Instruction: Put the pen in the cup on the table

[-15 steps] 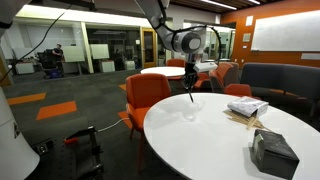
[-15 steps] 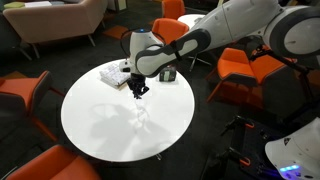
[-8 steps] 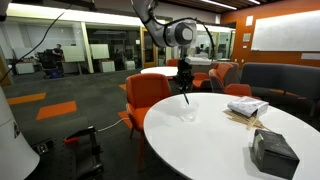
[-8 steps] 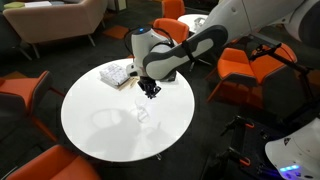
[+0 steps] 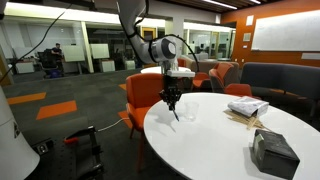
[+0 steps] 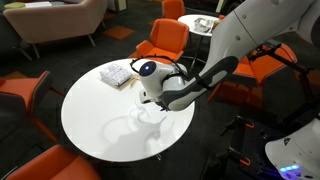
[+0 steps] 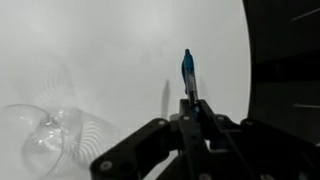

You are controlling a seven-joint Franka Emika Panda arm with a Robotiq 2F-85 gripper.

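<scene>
My gripper (image 5: 172,98) is shut on the pen (image 5: 176,110), a thin dark stick that points down at the white table (image 5: 215,150). In the wrist view the pen (image 7: 187,68) sticks out from between the closed fingers (image 7: 190,118), its bluish tip over the tabletop (image 7: 100,50). The cup (image 7: 45,140) is a clear glass, low at the left of the pen in that view. In an exterior view the cup (image 5: 188,114) stands just beside the pen tip. In an exterior view the gripper (image 6: 152,100) hangs just beside the cup (image 6: 150,115), which is hard to make out on the table (image 6: 95,125).
A white packet (image 5: 247,107) and a dark box (image 5: 272,150) lie on the table's far part; the packet also shows in an exterior view (image 6: 115,73). Orange chairs (image 5: 145,95) (image 6: 20,90) ring the table. A black cart (image 5: 85,150) stands on the floor.
The arm has swung and come down towards the table with the pen still held. The pen tip has moved from above the table's middle to beside the cup.
</scene>
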